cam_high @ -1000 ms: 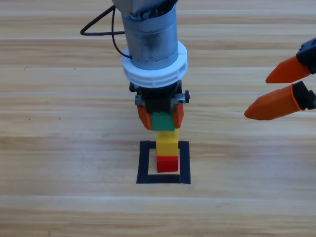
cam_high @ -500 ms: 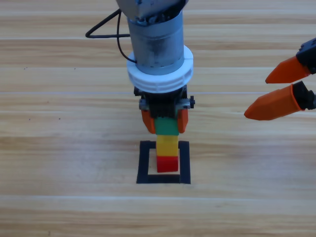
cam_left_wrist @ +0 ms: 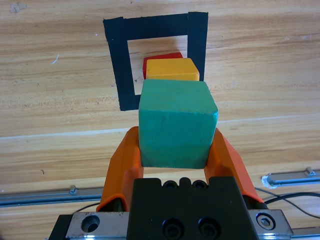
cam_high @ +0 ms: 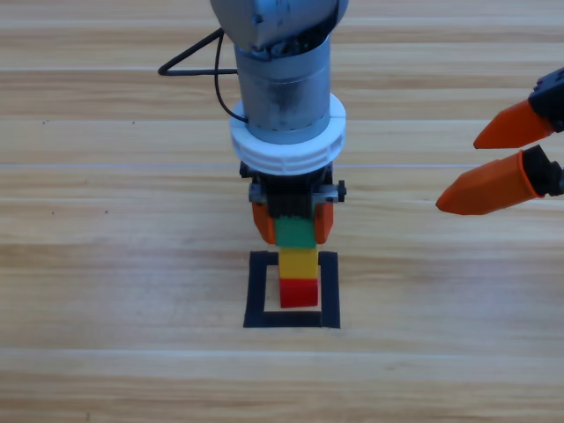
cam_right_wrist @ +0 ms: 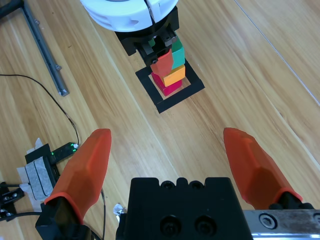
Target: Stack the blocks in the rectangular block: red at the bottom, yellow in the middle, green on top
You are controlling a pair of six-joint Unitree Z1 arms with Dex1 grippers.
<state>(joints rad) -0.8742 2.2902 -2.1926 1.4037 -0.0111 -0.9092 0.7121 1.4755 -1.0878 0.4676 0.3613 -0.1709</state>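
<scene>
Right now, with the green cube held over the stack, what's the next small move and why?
Probably lower the left gripper a little further. It is shut on the green cube, which appears to be just over the yellow cube above the red cube inside the tape square. The right gripper waits open, aside.

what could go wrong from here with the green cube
The left gripper is shut on the green cube, right over the yellow cube and red cube. If green sits off-centre at release, it may slide off. Opening jaws could drag it and topple the stack out of the tape outline.
</scene>
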